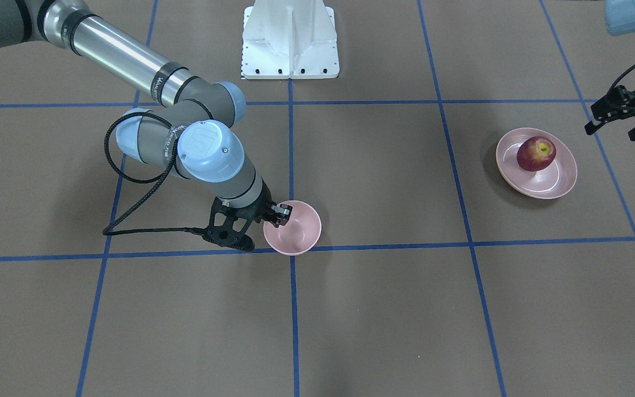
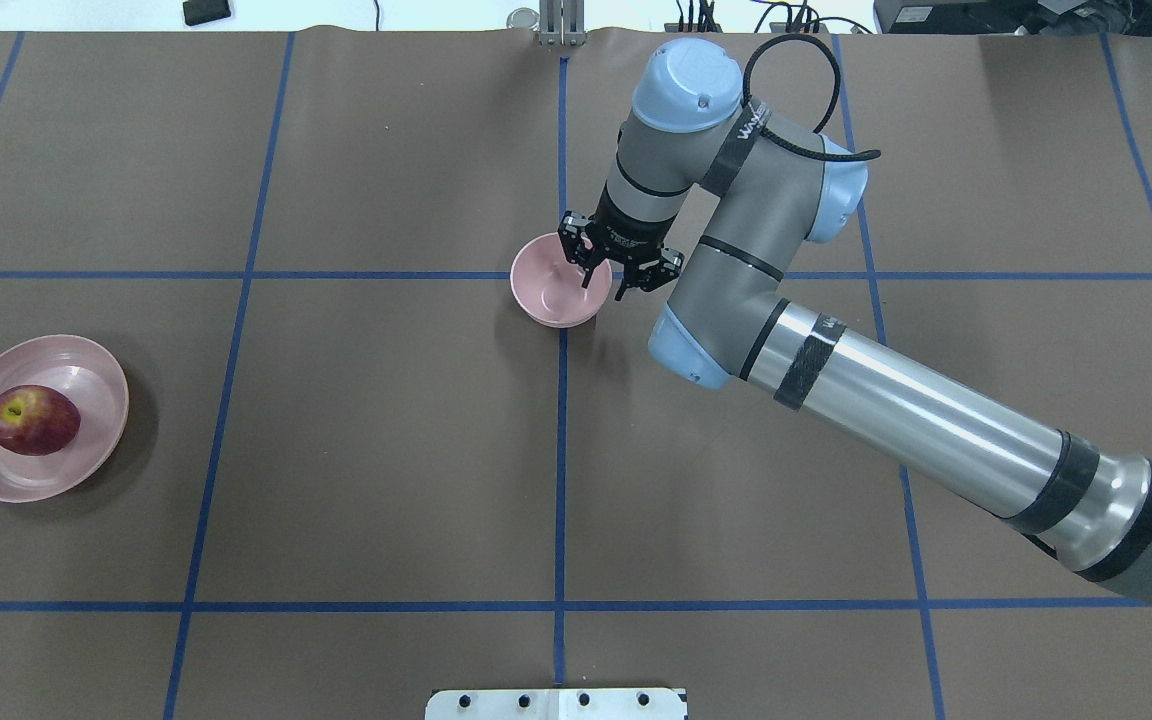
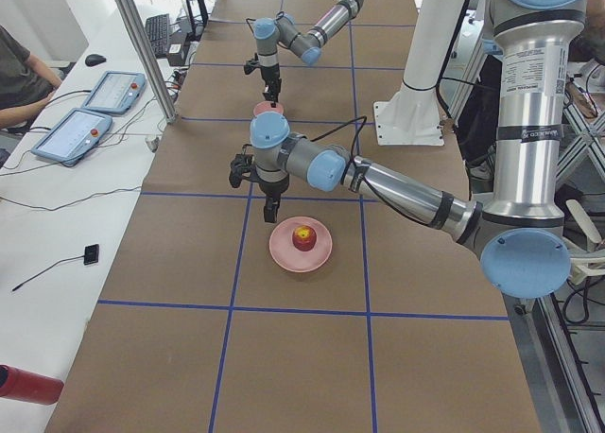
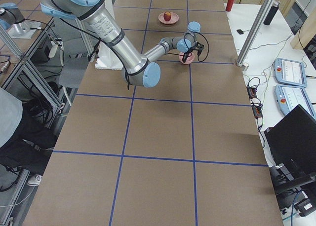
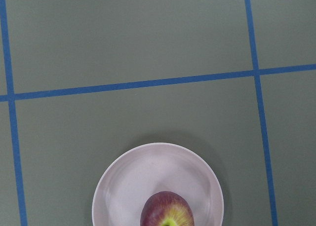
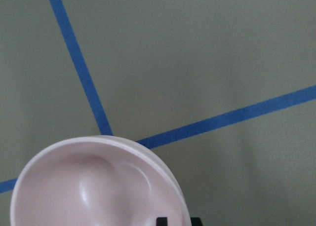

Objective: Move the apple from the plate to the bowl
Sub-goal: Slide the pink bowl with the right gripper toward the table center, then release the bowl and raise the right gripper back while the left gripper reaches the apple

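While apple (image 1: 536,154) sits on plate (image 1: 560,184), left gripper (image 1: 620,113) hovers beside

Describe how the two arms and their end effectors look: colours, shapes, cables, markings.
Both arms are built from grey segments and polished silver tubes, with rounded pale blue caps at the joints. The right arm carries black bands, white lettering on a black strap and a looping braided black cable. The right end effector is black with two skeletal, latticed fingers; the left end effector is black too, trailing a thin black cable.
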Motion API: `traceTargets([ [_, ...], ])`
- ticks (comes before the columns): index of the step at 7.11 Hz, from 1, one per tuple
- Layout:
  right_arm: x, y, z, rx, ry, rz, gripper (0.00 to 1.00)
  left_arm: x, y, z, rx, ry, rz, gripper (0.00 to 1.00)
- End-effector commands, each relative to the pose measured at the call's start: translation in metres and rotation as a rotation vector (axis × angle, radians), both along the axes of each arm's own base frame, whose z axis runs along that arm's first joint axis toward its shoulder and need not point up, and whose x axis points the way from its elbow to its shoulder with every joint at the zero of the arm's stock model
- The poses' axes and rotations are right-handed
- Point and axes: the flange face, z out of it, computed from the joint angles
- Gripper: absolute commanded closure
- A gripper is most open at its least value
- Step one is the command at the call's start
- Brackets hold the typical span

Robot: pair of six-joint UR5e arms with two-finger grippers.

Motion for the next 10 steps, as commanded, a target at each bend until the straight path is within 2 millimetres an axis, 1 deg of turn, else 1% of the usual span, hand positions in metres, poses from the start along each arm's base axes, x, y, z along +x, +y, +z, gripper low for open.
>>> traceTargets([
  [1, 0.16, -0.014, 0.055, -0.019, -0.133, -0.042, 0.0, 0.027, 0.02, 0.028, 0.019, -0.1, -0.028, 0.02],
  [2, 0.238, 0.001, 0.1, 0.048, -0.133, -0.015, 0.0, 0.058, 0.037, 0.036, 0.018, -0.08, -0.047, 0.02],
  [3, 0.299, 0.021, 0.143, 0.142, -0.118, -0.03, 0.0, 0.085, 0.055, 0.057, 0.005, -0.052, -0.049, 0.02],
  [4, 0.328, 0.034, 0.172, 0.181, -0.099, -0.04, 0.0, 0.105, 0.06, 0.083, -0.013, -0.027, -0.069, 0.02],
  [5, 0.348, 0.039, 0.192, 0.213, -0.085, -0.049, 0.0, 0.112, 0.062, 0.105, -0.013, -0.012, -0.073, 0.02],
  [6, 0.363, 0.042, 0.208, 0.234, -0.073, -0.056, 0.0, 0.117, 0.062, 0.11, -0.02, -0.014, -0.069, 0.02],
  [8, 0.366, 0.046, 0.206, 0.241, -0.074, -0.055, 0.0, 0.126, 0.064, 0.107, -0.026, -0.009, -0.058, 0.02],
  [9, 0.365, 0.047, 0.206, 0.238, -0.073, -0.056, 0.0, 0.139, 0.07, 0.107, -0.044, -0.011, -0.053, 0.02],
  [10, 0.364, 0.047, 0.21, 0.232, -0.068, -0.058, 0.0, 0.145, 0.072, 0.109, -0.034, -0.027, -0.048, 0.02],
])
